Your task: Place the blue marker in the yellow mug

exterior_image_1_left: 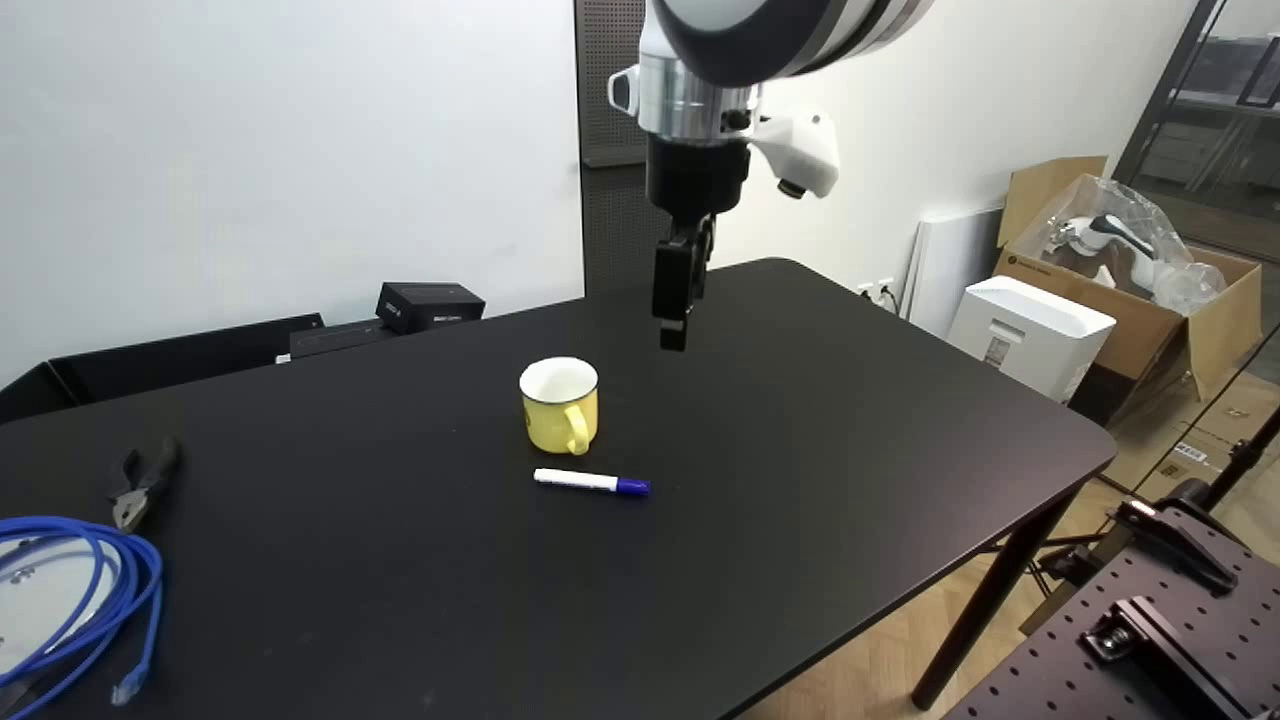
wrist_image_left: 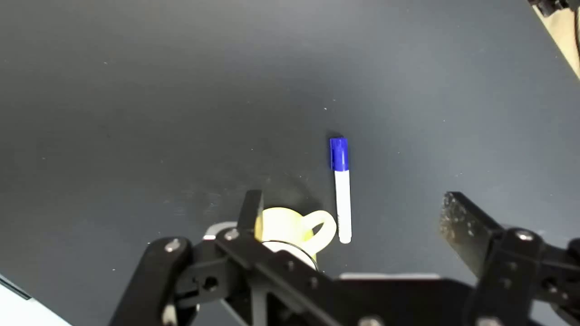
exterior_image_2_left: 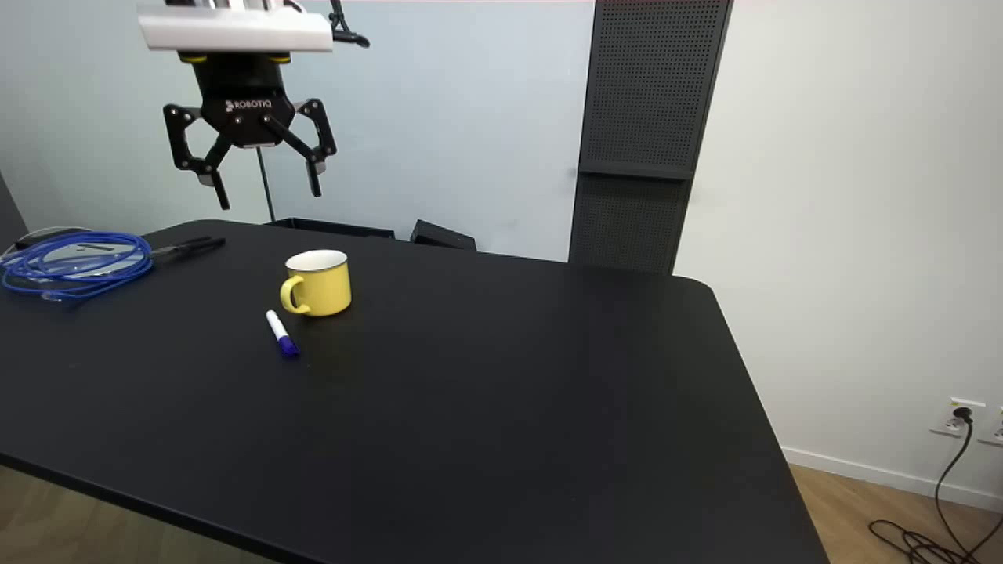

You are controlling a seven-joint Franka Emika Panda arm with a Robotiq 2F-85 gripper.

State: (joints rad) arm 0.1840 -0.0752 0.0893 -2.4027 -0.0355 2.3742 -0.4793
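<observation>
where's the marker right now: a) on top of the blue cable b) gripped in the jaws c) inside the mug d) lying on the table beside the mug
d, since in both exterior views the marker lies flat on the table beside the mug, while the jaws stand open, raised off the table.
</observation>
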